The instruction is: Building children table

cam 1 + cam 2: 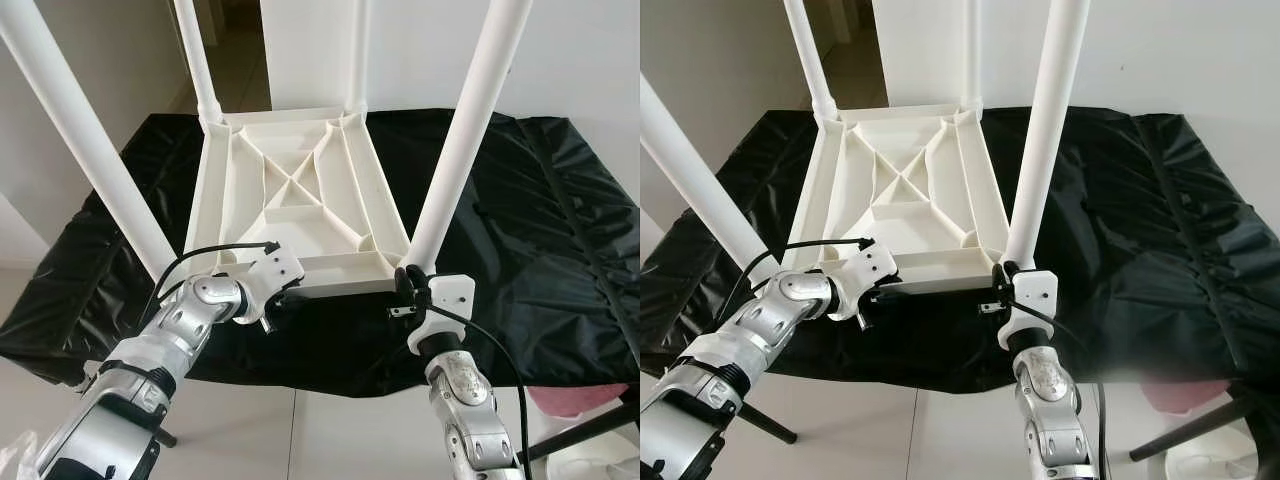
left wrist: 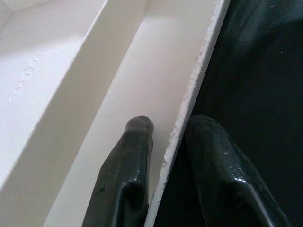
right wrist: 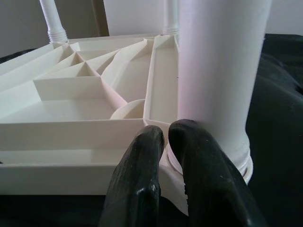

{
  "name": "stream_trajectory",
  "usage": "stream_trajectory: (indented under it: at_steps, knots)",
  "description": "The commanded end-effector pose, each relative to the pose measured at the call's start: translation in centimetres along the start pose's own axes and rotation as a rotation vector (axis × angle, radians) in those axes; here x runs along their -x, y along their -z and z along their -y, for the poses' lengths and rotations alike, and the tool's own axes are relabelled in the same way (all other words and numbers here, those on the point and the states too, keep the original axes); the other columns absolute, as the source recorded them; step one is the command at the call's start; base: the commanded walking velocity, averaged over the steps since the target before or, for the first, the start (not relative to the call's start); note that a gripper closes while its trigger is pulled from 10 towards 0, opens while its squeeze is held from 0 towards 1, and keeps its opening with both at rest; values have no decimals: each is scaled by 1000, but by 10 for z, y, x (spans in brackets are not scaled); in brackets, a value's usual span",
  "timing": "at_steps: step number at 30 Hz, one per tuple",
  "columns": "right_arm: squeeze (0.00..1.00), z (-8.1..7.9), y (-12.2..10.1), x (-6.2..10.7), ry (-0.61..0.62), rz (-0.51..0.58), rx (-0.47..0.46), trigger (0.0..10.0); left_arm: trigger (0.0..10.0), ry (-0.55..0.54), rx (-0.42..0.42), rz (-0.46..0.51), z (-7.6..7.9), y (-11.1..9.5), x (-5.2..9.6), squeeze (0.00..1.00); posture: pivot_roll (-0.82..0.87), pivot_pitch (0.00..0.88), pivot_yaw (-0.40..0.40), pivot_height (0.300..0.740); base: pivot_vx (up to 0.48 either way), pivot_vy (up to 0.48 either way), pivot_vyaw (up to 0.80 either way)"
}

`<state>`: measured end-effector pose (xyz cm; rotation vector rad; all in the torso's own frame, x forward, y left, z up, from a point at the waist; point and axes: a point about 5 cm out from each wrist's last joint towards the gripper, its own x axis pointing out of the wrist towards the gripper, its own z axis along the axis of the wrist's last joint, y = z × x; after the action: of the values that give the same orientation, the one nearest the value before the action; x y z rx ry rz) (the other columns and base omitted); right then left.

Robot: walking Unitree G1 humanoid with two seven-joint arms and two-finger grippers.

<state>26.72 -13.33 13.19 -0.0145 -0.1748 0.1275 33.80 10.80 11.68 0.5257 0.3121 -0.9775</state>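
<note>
A white plastic children's table (image 1: pixel 290 190) lies upside down on a black-covered surface (image 1: pixel 540 220), with its ribbed underside facing up. All of its white legs stand upward; the near right leg (image 1: pixel 470 120) and near left leg (image 1: pixel 90 140) frame the view. My left gripper (image 2: pixel 170 125) straddles the table's near rim (image 2: pixel 189 94), one finger inside and one outside, shut on it. My right gripper (image 3: pixel 166 132) is shut, its tips against the corner at the base of the near right leg (image 3: pixel 218 71).
The black cover hangs over the front edge (image 1: pixel 330 375) just below my grippers. A pink object (image 1: pixel 575 400) and a black stand leg (image 1: pixel 590 430) sit on the pale floor at lower right. White walls rise behind.
</note>
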Motion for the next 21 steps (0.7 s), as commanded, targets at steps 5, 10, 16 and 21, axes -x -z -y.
stream_trajectory:
  at_steps: [5,10,16,21]
  knots:
    - [0,-1,4,-1,-14,-20,0,10000,0,-97,222,-128,19,55,18,0,-42,108,54,740,0,0,0]
    - [0,0,4,-1,-16,-22,0,10000,0,-139,274,-122,25,60,25,0,-34,112,46,740,0,0,0]
    - [0,-5,5,-3,-53,-27,7,10000,0,-139,333,-130,47,68,33,0,-20,125,31,740,0,0,0]
    - [0,-4,5,-3,-58,-29,10,10000,0,-165,360,-123,50,67,36,0,-17,126,24,740,0,0,0]
